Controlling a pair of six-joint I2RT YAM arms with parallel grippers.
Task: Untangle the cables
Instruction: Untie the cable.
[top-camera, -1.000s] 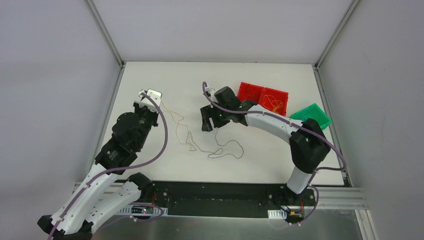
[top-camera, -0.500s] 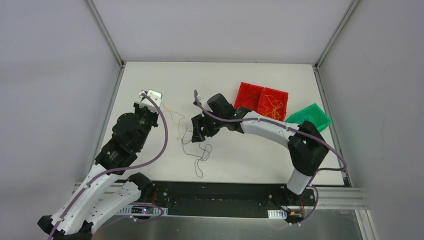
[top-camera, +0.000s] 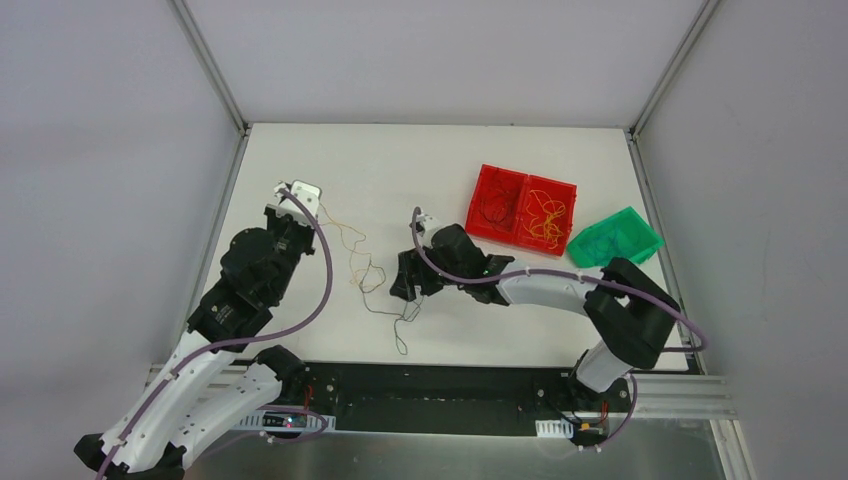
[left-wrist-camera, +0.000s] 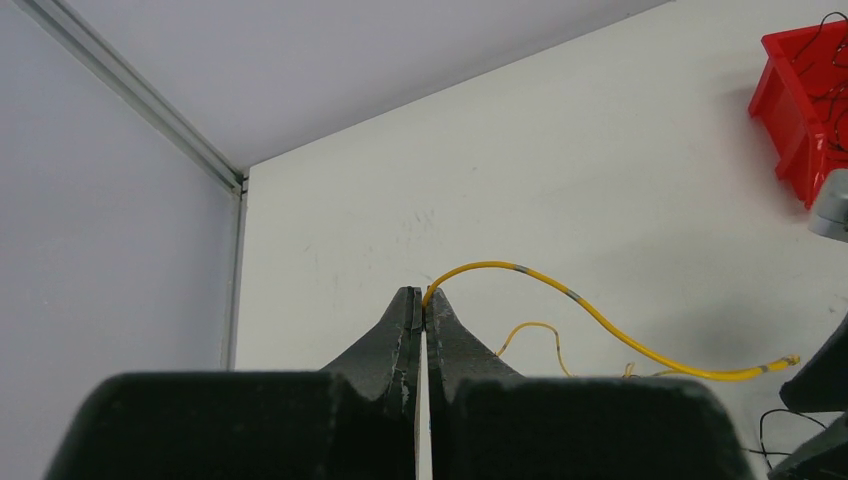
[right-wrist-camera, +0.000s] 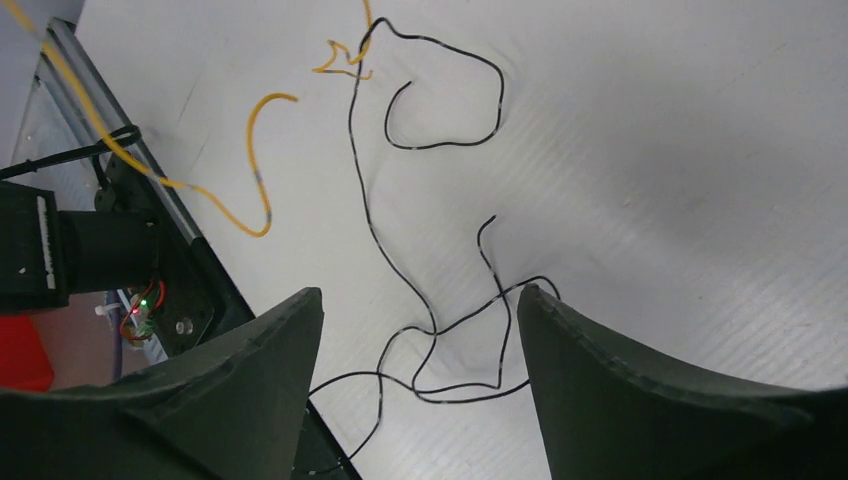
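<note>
My left gripper (left-wrist-camera: 420, 297) is shut on the end of a yellow cable (left-wrist-camera: 600, 320), which arcs away to the right over the white table. From above, that yellow cable (top-camera: 352, 245) runs down into a tangle with a thin black cable (top-camera: 400, 320) near the table's middle. My right gripper (top-camera: 405, 285) hovers over the tangle. In the right wrist view this gripper (right-wrist-camera: 420, 292) is open, with loops of the black cable (right-wrist-camera: 370, 220) lying on the table between and beyond its fingers. A yellow strand (right-wrist-camera: 258, 190) lies to the left.
A red two-compartment bin (top-camera: 476, 212) holding loose wires and a green bin (top-camera: 615, 237) stand at the back right. The red bin's corner (left-wrist-camera: 800, 110) shows in the left wrist view. The black base rail (top-camera: 430, 385) runs along the near edge.
My right gripper has moved left and toward the near edge, staying open. The black cable, spread out to the right before, now lies bunched under it. The left gripper keeps its hold.
</note>
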